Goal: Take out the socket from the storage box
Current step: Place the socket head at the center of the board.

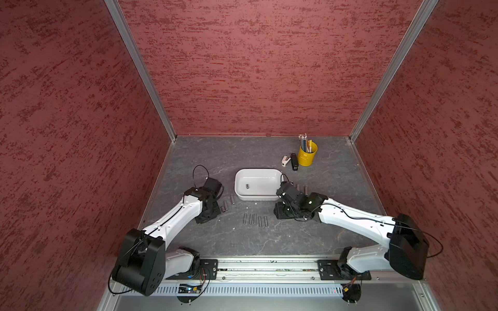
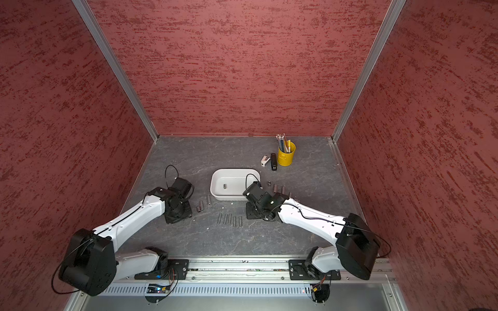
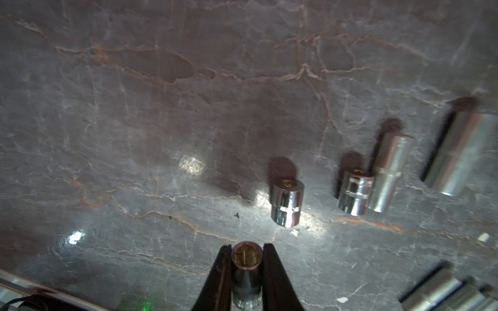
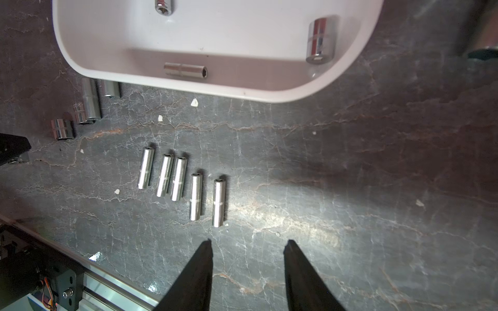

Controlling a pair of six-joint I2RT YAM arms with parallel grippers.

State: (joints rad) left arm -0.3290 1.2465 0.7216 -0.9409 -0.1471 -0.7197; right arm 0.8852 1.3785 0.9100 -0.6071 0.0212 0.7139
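The white storage box (image 1: 258,171) sits mid-table. In the right wrist view its rim (image 4: 242,93) is near, and three chrome sockets lie inside: a slim one (image 4: 186,70), a stubby one (image 4: 320,40) and a small one (image 4: 163,6). Both top views show only one socket (image 1: 247,186) (image 2: 224,186) in the box. My left gripper (image 3: 247,246) is shut on a socket (image 3: 246,257), low over the table left of the box. My right gripper (image 4: 248,242) is open and empty over bare table, in front of the box's right end.
Several slim sockets (image 4: 179,177) lie in a row in front of the box, with more to its left (image 3: 287,203) and to its right (image 2: 279,188). A yellow pencil bucket (image 1: 307,154), a black stapler (image 1: 294,161) and a white staple remover (image 1: 285,160) stand behind the box.
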